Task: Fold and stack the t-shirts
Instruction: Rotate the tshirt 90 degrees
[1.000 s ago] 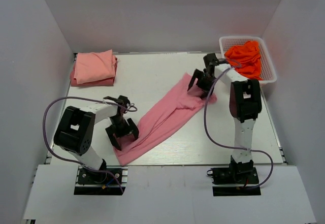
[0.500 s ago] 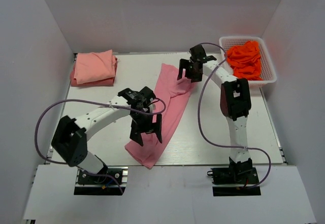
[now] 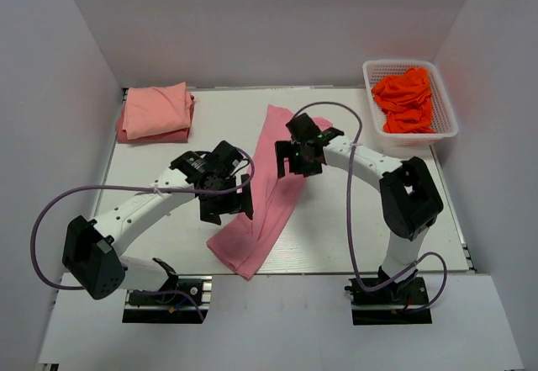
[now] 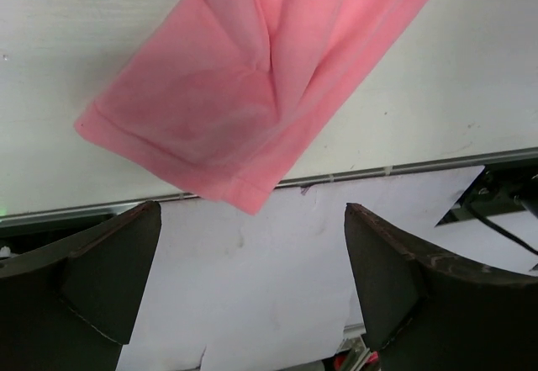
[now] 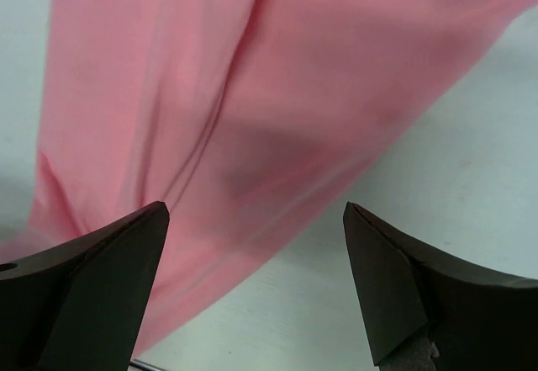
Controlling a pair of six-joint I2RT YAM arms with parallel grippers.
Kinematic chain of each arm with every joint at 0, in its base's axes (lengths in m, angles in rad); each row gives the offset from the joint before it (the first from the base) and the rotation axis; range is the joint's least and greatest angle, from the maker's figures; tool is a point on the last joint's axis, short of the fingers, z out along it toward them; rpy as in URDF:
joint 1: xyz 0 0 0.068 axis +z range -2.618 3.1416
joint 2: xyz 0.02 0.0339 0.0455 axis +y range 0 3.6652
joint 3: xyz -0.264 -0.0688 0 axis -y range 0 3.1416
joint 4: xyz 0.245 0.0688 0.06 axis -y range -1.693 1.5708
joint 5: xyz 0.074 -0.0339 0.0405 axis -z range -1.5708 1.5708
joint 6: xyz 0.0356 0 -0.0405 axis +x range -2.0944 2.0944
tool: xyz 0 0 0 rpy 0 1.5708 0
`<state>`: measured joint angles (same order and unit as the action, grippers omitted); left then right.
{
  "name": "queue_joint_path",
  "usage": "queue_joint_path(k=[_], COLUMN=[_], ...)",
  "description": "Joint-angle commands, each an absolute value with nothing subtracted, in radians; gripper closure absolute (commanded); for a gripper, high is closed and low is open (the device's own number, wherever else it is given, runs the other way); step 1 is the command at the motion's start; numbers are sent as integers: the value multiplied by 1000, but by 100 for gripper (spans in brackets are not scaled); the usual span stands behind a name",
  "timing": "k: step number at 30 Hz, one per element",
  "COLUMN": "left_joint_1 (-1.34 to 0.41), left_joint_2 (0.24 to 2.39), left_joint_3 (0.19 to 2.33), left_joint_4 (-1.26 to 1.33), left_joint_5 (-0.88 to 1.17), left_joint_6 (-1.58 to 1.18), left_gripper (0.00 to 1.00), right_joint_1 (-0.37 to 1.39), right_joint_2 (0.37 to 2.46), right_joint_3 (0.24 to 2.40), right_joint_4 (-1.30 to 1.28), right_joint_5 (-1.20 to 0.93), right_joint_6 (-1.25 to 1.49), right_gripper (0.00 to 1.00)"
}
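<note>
A rose pink t-shirt (image 3: 271,207) lies as a long folded strip down the middle of the table, its near end close to the front edge. My left gripper (image 3: 225,206) hovers open at the strip's left edge; in the left wrist view the shirt's near end (image 4: 244,85) lies beyond the open, empty left gripper (image 4: 252,287). My right gripper (image 3: 296,159) hangs open over the strip's upper right edge, and the right wrist view shows pink cloth (image 5: 210,110) under the spread right gripper (image 5: 252,291). A paler salmon t-shirt (image 3: 155,112) lies folded at the back left.
A white basket (image 3: 402,63) holding orange clothes (image 3: 405,98) stands at the back right corner. White walls close in the table on three sides. The table's front edge (image 4: 403,167) runs just under the pink shirt's near end.
The pink strip swung from a diagonal to nearly straight front-to-back. My right gripper then came nearer and left over its upper part. My left gripper shifted back to its left edge.
</note>
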<state>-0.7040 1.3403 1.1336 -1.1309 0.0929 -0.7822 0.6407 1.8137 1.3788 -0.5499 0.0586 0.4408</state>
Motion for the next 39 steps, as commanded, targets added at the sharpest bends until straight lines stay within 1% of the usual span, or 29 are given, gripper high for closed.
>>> queue_joint_path(k=[1,4,7,10,13,16,20,24,25,29,30,31,33,35,36,39], left_joint_1=[-704,-704,-704,-704,-704,-704,-704,-704,-704,-704,-695,-695,-695,-684,-672,-653], left_joint_2=[1302,1282,1256,1256,1290,1339,1397,1446,1456,1466,1466,1454,1433,1386,1365,1324], left_joint_3=[1106,1083,1048,1039,1039,1068,1114,1150,1169,1181,1155,1143,1109,1019,938,784], left_joint_4=[-1089,-1059,-1009,-988,-988,-1006,-1019,-1019,-1029,-1040,-1040,-1055,-1094,-1094,-1085,-1028], left_joint_5=[46,60,87,100,100,89,78,78,78,78,68,67,58,58,58,83], left_joint_6=[-802,-802,-802,-811,-811,-811,-790,-764,-755,-746,-746,-746,-768,-817,-837,-922], left_gripper=[0,0,0,0,0,0,0,0,0,0,0,0,0,0,0,0], right_joint_1=[669,693,680,670,640,582,505,427,384,324,310,308,313,331,334,342], right_joint_2=[1833,1847,1870,1893,1913,1940,1974,2058,2095,2112,2108,2100,2079,2048,2042,2014], right_joint_3=[1333,1283,1223,1209,1195,1192,1219,1376,1391,1471,1501,1506,1511,1494,1476,1416], right_joint_4=[-508,-465,-391,-388,-390,-393,-402,-466,-474,-494,-502,-505,-508,-503,-505,-485], right_joint_5=[-32,-44,-83,-65,-35,-70,-83,-89,-92,-94,-101,-116,-153,-181,-189,-166], right_joint_6=[512,531,541,552,564,557,532,479,474,433,411,402,350,348,351,397], right_gripper=[10,10,10,10,10,10,10,10,10,10,10,13,13,13,13,18])
